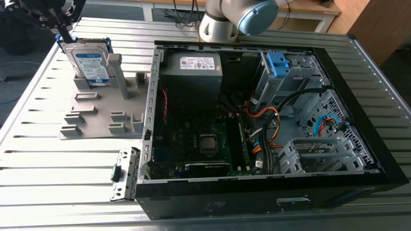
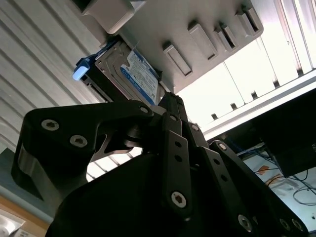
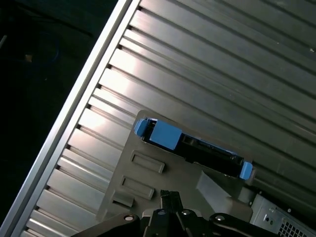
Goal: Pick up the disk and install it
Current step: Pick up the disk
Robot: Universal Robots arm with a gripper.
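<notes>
**A:** On the ribbed metal table (image 1: 64,163), to the exterior view's left of the open black computer case (image 1: 212,204), the flat silver disk (image 1: 90,62) with its white-and-blue label stands on edge in a grey plastic holder (image 1: 90,118).

**B:** And the black pincer (image 1: 64,34)?

**A:** Just above the disk's upper edge. It looks clenched and grasps nothing. In the first wrist view it sits apart from the disk.

**B:** So picking up is the step. I'd part the jaws wide, centre them over the thin upper edge between the blue end tabs (image 3: 143,127), grip the flat faces and lift straight up so nothing snags.

**A:** Count: one disk, one pincer, one holder, one case, two end tabs.
</notes>
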